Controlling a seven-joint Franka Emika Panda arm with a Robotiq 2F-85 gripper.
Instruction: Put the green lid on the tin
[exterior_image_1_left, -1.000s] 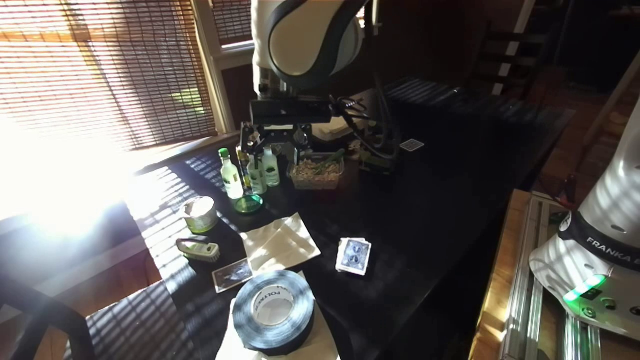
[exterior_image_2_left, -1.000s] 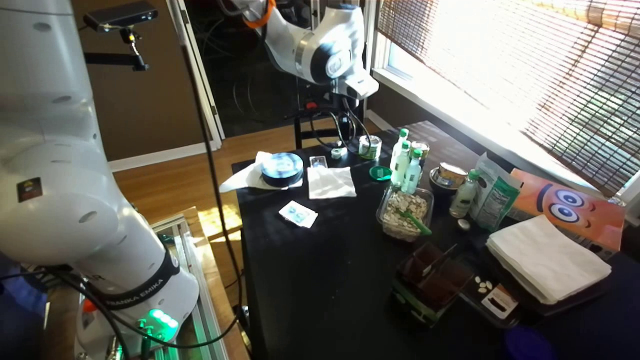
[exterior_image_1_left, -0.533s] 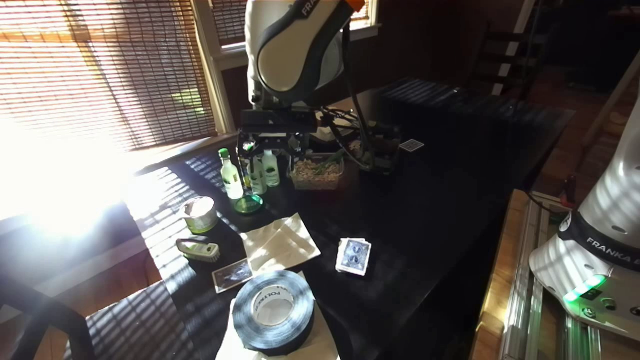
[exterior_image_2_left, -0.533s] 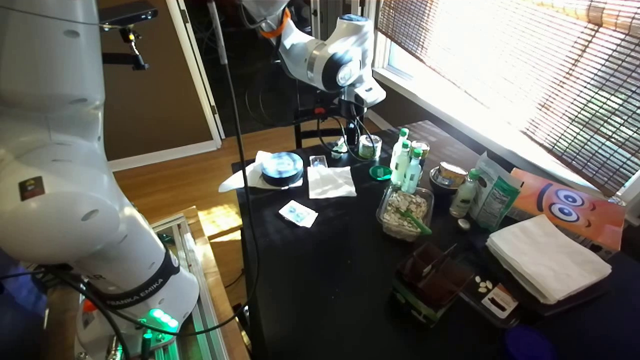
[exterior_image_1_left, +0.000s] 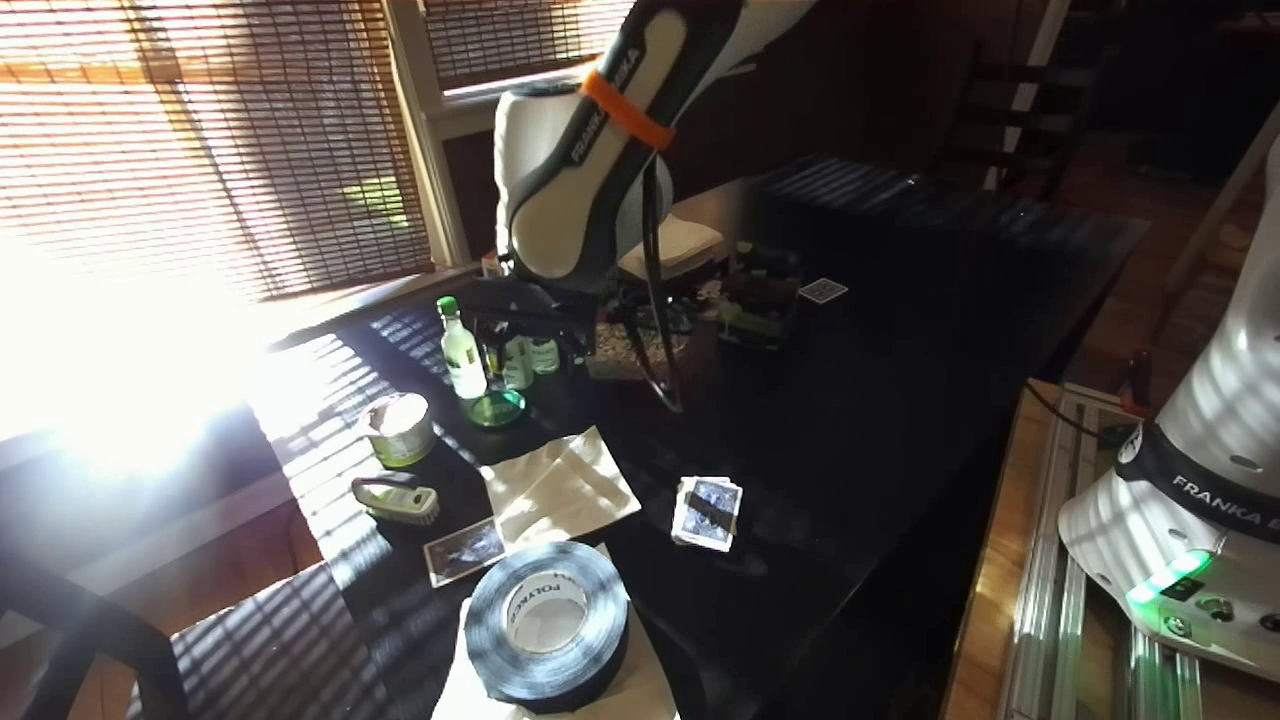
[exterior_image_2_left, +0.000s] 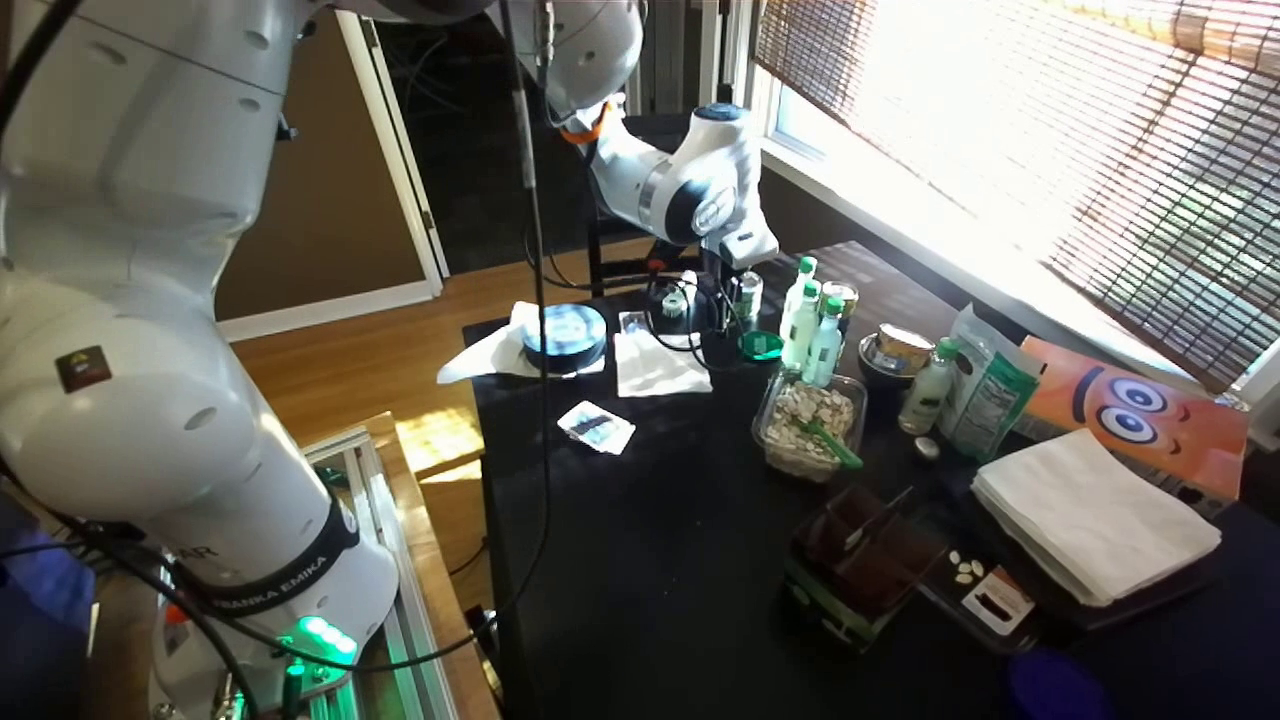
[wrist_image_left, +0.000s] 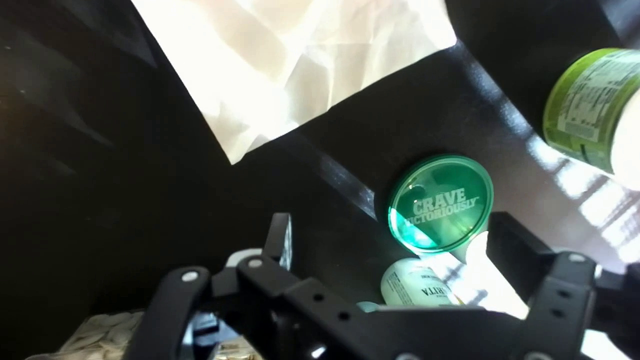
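The green lid (wrist_image_left: 441, 204) is a flat, round, see-through green cap lying on the dark table. It shows in both exterior views (exterior_image_1_left: 497, 408) (exterior_image_2_left: 762, 346), close beside the green-capped bottles. The tin (exterior_image_1_left: 398, 430), a short silvery can with a green label, stands upright near the lid; it is partly behind the arm's wrist in an exterior view (exterior_image_2_left: 748, 296) and cut off at the right of the wrist view (wrist_image_left: 582, 107). My gripper (wrist_image_left: 392, 227) is open and empty, above the table, with the lid showing ahead of and between its fingers. In an exterior view the gripper (exterior_image_1_left: 530, 345) is dark and blurred.
Green-capped bottles (exterior_image_2_left: 824, 345) stand right beside the lid, under the gripper. A clear tub of oats (exterior_image_2_left: 810, 425) is close by. A brush (exterior_image_1_left: 397, 498), a napkin (exterior_image_1_left: 560, 485), playing cards (exterior_image_1_left: 707, 512) and a tape roll (exterior_image_1_left: 548, 625) lie around the tin and lid.
The arm has come down, and the gripper is lower and tilted, near the bottles and the lid. In an exterior view it moved right and downward. The lid and the tin have not moved.
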